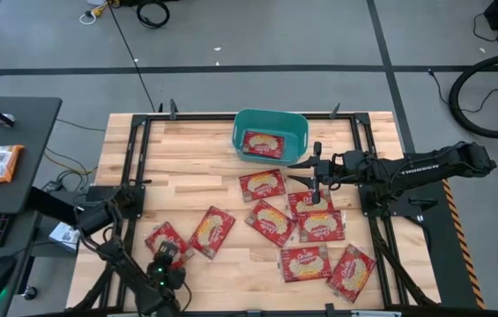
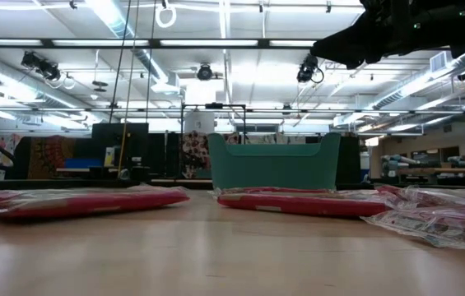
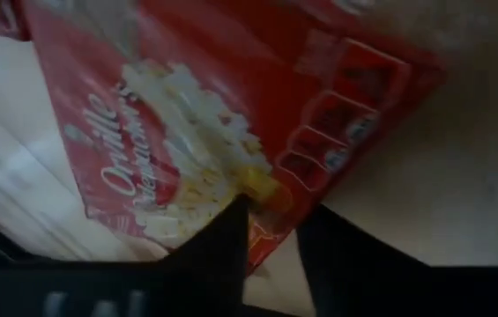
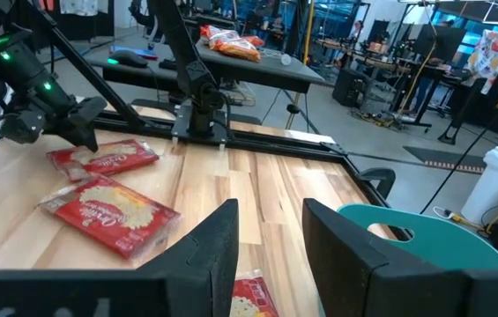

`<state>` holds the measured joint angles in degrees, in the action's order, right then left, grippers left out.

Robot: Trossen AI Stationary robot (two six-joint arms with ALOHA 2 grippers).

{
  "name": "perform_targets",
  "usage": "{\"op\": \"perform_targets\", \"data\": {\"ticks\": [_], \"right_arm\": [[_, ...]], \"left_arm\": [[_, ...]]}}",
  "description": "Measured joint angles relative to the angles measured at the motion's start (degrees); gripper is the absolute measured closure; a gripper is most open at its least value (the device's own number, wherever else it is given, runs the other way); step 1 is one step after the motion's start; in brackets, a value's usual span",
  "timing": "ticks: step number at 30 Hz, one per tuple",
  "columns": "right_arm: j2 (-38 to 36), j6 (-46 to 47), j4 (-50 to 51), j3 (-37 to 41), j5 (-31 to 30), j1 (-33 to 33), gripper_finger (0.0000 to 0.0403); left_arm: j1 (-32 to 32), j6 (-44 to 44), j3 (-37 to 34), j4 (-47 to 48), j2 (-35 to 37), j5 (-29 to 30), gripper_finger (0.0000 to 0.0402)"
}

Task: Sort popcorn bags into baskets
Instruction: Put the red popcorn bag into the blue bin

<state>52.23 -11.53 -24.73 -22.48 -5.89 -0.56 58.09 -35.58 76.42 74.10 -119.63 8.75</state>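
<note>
1. Table [image 1: 187,141]: eight popcorn bags lie loose across its near half; some overlap near the right edge, so one pick may drag its neighbour.
2. Basket [image 1: 271,132], at the far edge, holds one bag [image 1: 263,144].
3. Right gripper [image 1: 312,180], jaws apart and empty, hovers above the middle bags.
4. Left gripper [image 1: 166,257], near the front-left corner, closes on a bag's [image 3: 204,123] edge; whether it grips is unclear, and a shallow pinch could slip.
</note>
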Motion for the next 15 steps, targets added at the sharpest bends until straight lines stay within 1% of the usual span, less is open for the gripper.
{"op": "perform_targets", "data": {"ticks": [3, 4, 7, 10, 15], "right_arm": [[0.0, 0.0, 0.0, 0.0, 0.0, 0.0, 0.0270], [0.0, 0.0, 0.0, 0.0, 0.0, 0.0, 0.0270], [0.0, 0.0, 0.1, 0.0, 0.0, 0.0, 0.0270], [0.0, 0.0, 0.1, 0.0, 0.0, 0.0, 0.0270], [0.0, 0.0, 0.1, 0.0, 0.0, 0.0, 0.0270]], "left_arm": [[-1.4, -1.3, 0.0, -0.2, 0.0, -0.6, 0.0380], [-2.0, -1.9, 0.0, -0.1, 0.0, -0.9, 0.0389], [-3.9, -4.6, 0.4, 1.7, 0.0, -1.0, 0.0393], [-5.7, -4.0, 1.6, 4.5, 0.3, -1.0, 0.0397], [-7.7, -6.0, 2.3, 11.5, 4.8, 0.5, 0.0398]]}}
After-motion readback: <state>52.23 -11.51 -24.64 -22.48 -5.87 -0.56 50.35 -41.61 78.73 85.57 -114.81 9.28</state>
